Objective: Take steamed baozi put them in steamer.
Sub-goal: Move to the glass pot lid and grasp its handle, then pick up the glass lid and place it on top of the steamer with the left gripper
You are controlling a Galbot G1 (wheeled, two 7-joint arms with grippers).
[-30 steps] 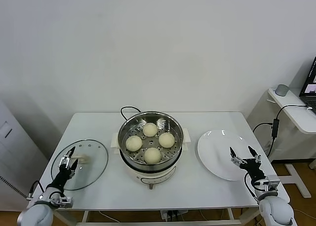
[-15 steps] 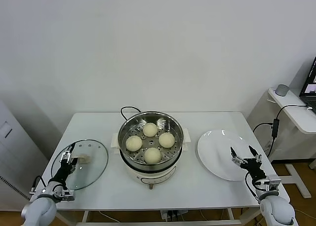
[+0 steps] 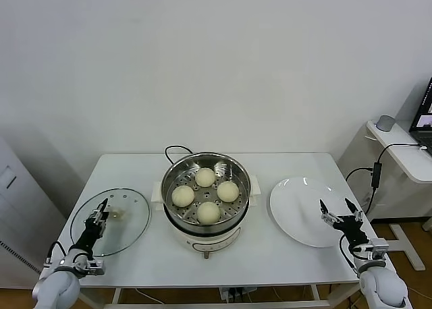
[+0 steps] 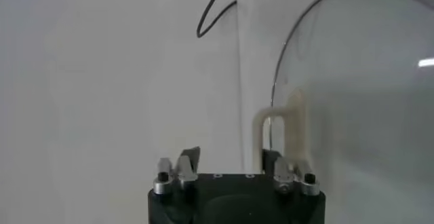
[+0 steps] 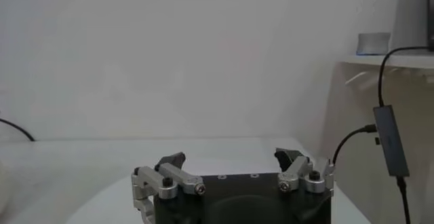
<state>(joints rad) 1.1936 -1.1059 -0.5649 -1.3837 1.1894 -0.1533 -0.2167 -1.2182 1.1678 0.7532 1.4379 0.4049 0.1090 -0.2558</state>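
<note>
Several cream-white steamed baozi (image 3: pixel 208 212) lie on the perforated tray inside the shiny steamer (image 3: pixel 206 159) at the table's middle. My left gripper (image 3: pixel 100 214) (image 4: pixel 230 154) hovers low over the glass lid (image 3: pixel 128 231) (image 4: pixel 352 76), with one finger inside its cream handle (image 3: pixel 117 214) (image 4: pixel 279 120). Its fingers are narrowed but still apart, with bare table showing between them. The handle stands by one finger and is not clamped. My right gripper (image 3: pixel 339 212) (image 5: pixel 234 156) hangs open and empty over the right edge of the white plate (image 3: pixel 297 208).
A black cord (image 3: pixel 174 149) (image 4: pixel 213 8) runs from the steamer's white base (image 3: pixel 206 240) toward the back of the table. A side table (image 3: pixel 405 154) with a cable stands at the right. The lid overhangs the table's front left edge.
My left gripper has slid in toward the lid handle, and its fingers have drawn closer together. The right gripper has drifted slightly right and stays open.
</note>
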